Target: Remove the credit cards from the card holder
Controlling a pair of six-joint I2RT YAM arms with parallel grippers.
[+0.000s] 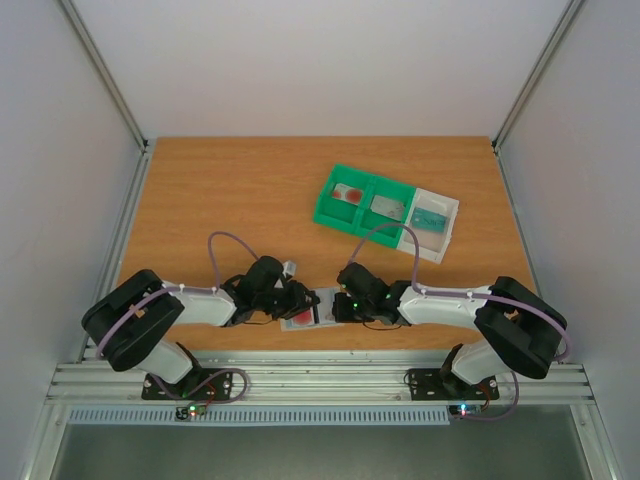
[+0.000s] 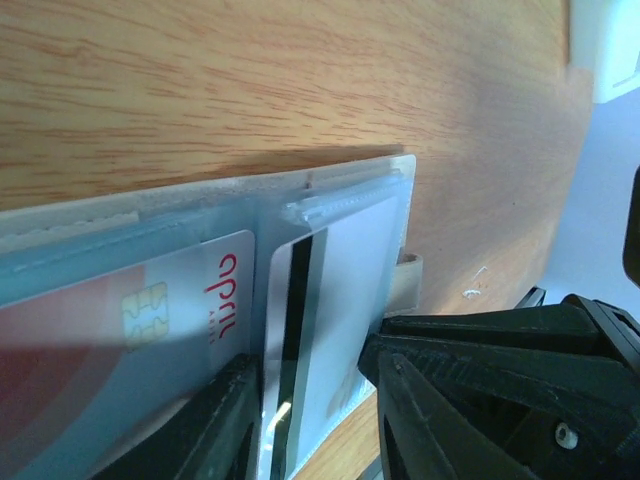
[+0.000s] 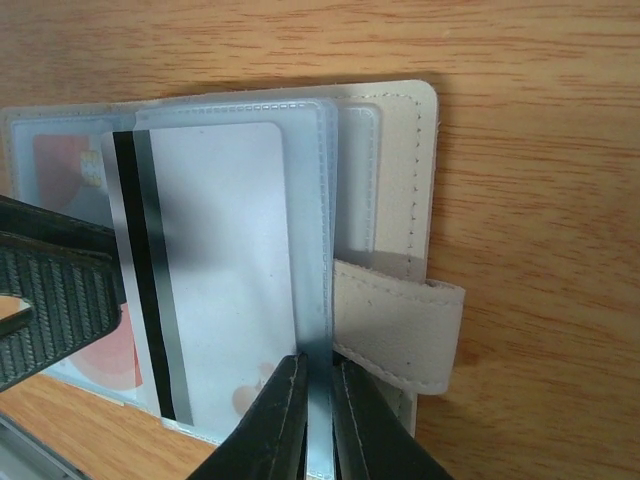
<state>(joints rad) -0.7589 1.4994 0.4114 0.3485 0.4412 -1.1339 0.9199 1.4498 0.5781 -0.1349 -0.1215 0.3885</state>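
**Now: both grippers at the open card holder**

Underneath everything lies the brown wooden table point(image 1: 220, 190). The card holder point(image 3: 395, 150), a small flat wallet that is beige outside and grey-blue inside, lies open on it at the near edge. The left arm point(image 1: 190, 305) and the right arm point(image 1: 450, 305) reach in toward the card holder from either side. Well beyond the card holder, toward the far right, stands a green plastic two-compartment tray point(image 1: 322, 210) with a white plastic tray point(image 1: 452, 212) just beside it.

Both credit cards are inside the card holder, under its clear plastic sleeves point(image 3: 325, 200). The pale plastic card with a dark stripe point(image 3: 230, 260) lies on the half that carries the closure. The red-and-white card with a gold chip point(image 2: 100, 340) lies on the other half. A small beige closure tab point(image 3: 400, 335) juts from the card holder's outer edge.

The right gripper point(image 3: 320, 385) has its jaws pressed together on the edge of a clear sleeve, right beside the tab. The left gripper point(image 1: 300, 302) sits at the opposite side of the card holder. Its dark fingers point(image 2: 225, 430) show on either side of the pale card's end. Whether they press on anything I cannot tell.
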